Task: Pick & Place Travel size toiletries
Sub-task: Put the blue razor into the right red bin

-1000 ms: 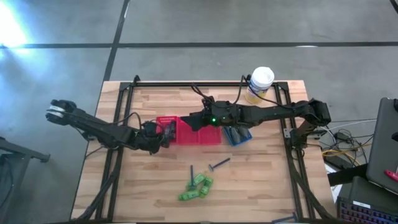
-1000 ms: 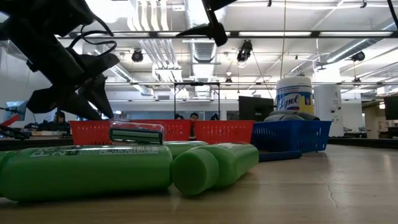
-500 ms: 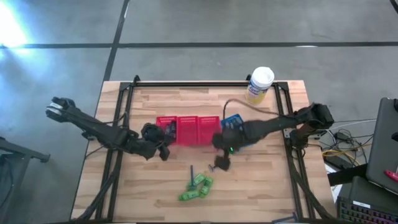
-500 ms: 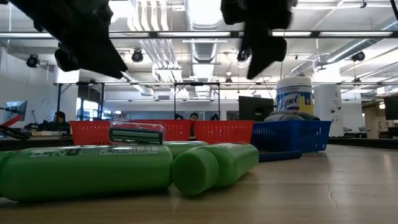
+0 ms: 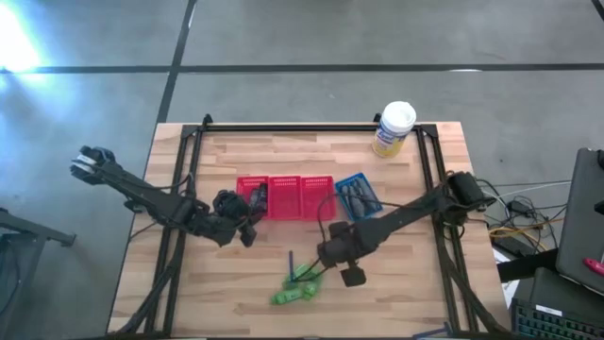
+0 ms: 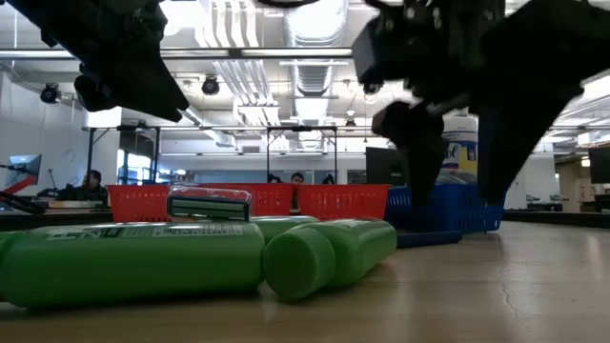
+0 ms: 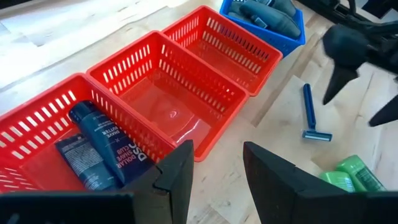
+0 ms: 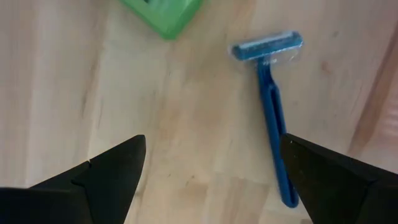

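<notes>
Green bottles lie on their sides near the table's front edge, and a green-headed razor rests on top of them. A blue razor lies flat on the wood under my right gripper, which points down, open and empty, a little above the table. The left compartment of the red basket holds dark blue tubes. The blue basket holds dark grey items. My left gripper hovers open and empty at the red basket's left end.
A white-lidded yellow canister stands at the back right. The red and blue baskets sit in a row across the table's middle. A second blue razor lies left of my right gripper. Bare wood lies at front left, and another blue razor at the front right edge.
My right gripper has swung from above the baskets toward the near edge and come down, tipping to point downward and rolling, still open, ending over the blue razor. My left gripper has risen and drawn a little away from the red basket, rolling as it went.
</notes>
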